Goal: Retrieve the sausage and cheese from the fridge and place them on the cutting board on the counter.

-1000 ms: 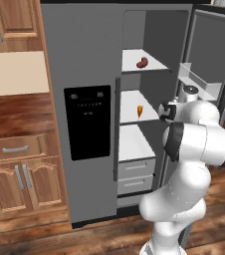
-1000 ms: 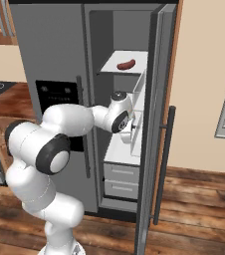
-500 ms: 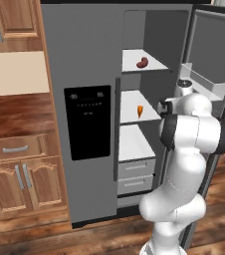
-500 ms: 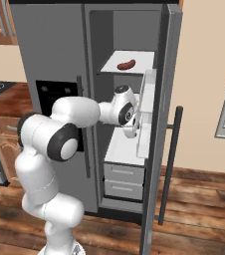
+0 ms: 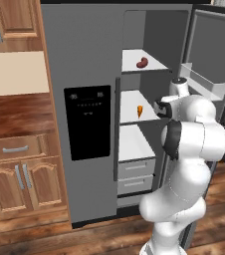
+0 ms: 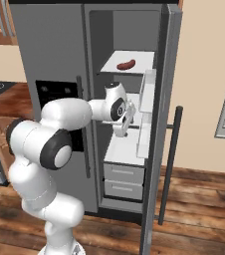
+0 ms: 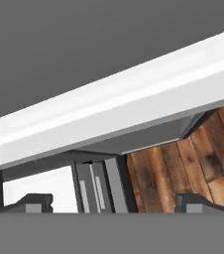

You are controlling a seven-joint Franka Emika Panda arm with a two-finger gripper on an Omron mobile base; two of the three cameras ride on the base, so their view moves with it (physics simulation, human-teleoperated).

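Fridge [image 5: 92, 60] right door swung wide, so shelves reachable. Sausage [image 5: 142, 63] on top shelf, toward front. Cheese [image 5: 140, 111] one shelf below sausage, near shelf front edge, upright wedge. Gripper [image 6: 125, 121] level with cheese shelf, just outside fridge opening, tilted downward; fingertips [image 7: 34, 202] spread wide, nothing between them, hand empty. Neither food item touched yet. Judgement: arm lining up for cheese first, since wrist sits at that shelf height. Drawers [image 5: 136, 175] below shelves shut.
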